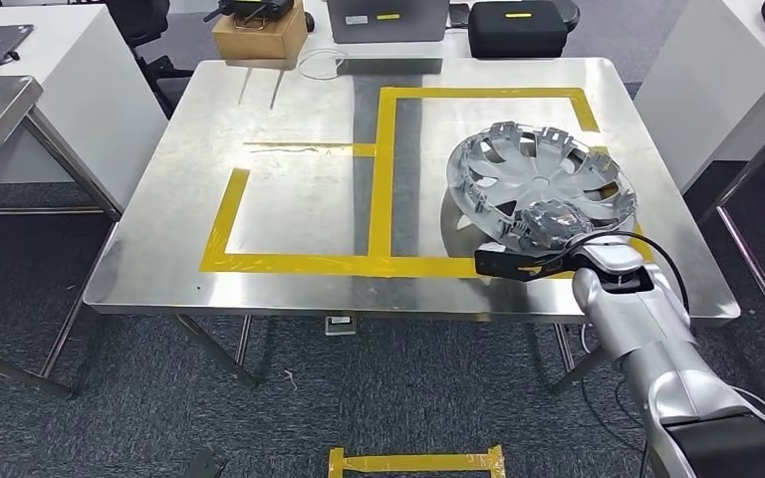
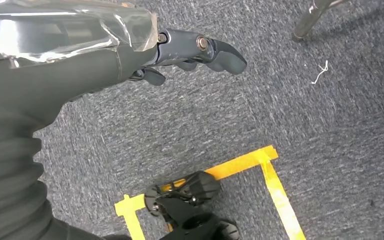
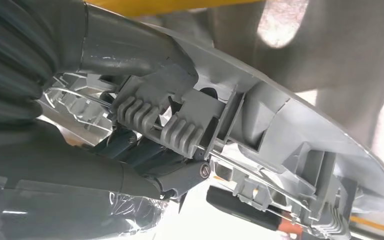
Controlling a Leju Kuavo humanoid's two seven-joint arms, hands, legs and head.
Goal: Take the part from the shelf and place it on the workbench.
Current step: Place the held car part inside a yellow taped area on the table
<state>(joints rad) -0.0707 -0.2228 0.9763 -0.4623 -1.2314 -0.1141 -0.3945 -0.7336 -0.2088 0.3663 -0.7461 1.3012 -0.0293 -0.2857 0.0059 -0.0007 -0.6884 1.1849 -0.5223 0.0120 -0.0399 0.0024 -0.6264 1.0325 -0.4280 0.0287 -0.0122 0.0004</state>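
The part is a silver wheel cover (image 1: 543,177), inner side up, over the right yellow-taped box of the steel workbench (image 1: 289,199). My right hand (image 1: 550,225) grips its near rim. Up close, the thumb (image 3: 130,60) lies under the rim of the cover (image 3: 290,135) and the darker fingers (image 3: 145,155) curl over it among the clips. The cover looks tilted, its near edge lifted by the hand. My left hand (image 2: 180,52) hangs over the carpet, holding nothing, fingers loosely curled.
A cardboard box (image 1: 259,35), a laptop (image 1: 386,20) and a black case (image 1: 518,28) stand past the bench's far edge. White tables flank both sides. Yellow tape (image 1: 418,461) marks the carpet before the bench. The left taped box (image 1: 299,214) holds nothing.
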